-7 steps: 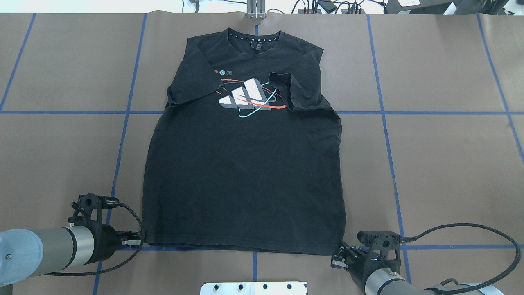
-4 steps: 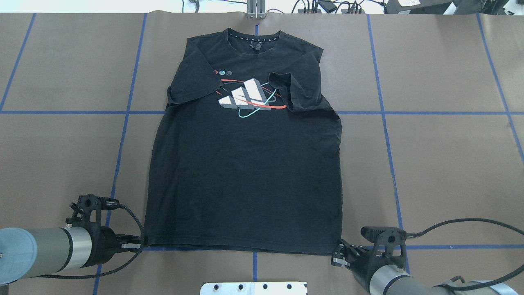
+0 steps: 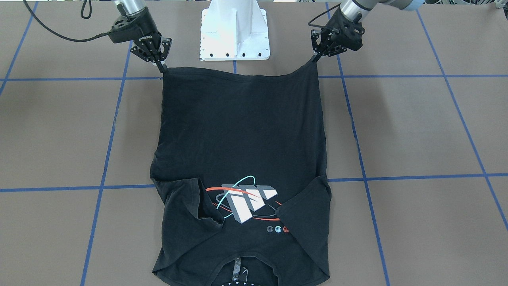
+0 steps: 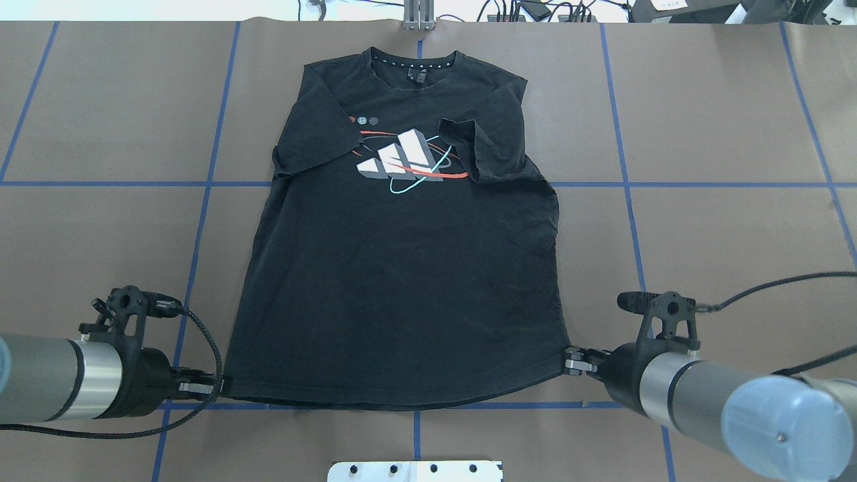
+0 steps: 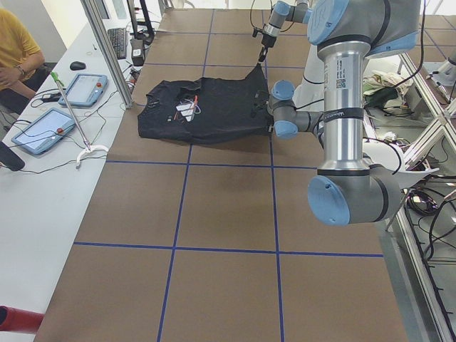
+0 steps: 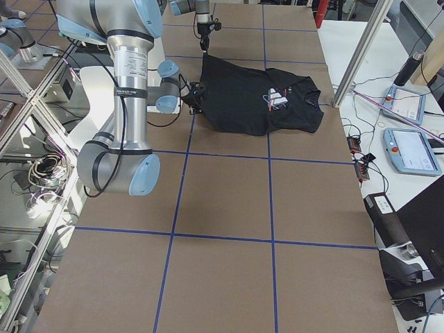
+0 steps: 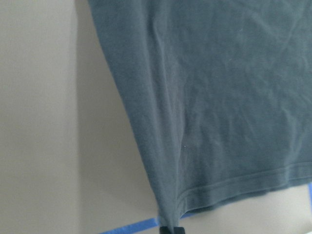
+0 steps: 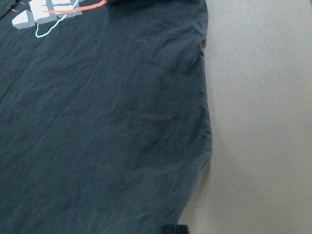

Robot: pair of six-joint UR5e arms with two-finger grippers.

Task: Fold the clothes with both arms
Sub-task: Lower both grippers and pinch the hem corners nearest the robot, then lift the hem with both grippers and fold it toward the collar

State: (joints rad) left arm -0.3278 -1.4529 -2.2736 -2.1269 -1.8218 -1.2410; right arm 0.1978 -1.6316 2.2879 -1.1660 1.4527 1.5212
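I am finding no word or number that I can actually read. The nearest thing to a sign is on the T-shirt [image 4: 402,288], far from both sets of jaws, at the end opposite the hem corners they are pinching. It is a chest graphic [image 4: 404,159] of three slanted white bars ringed by red and teal loops, with no letters. Beside it I am seeing three round emblems [image 4: 363,121], and farthest from the jaws a neck label [image 4: 420,75], all too small to make out. Just behind the jaws of the right gripper [image 3: 161,66], white lettering [image 3: 145,37] is blurring out. Printed strips on the left arm [image 5: 340,77] and right arm [image 6: 125,90] are staying unreadable too.
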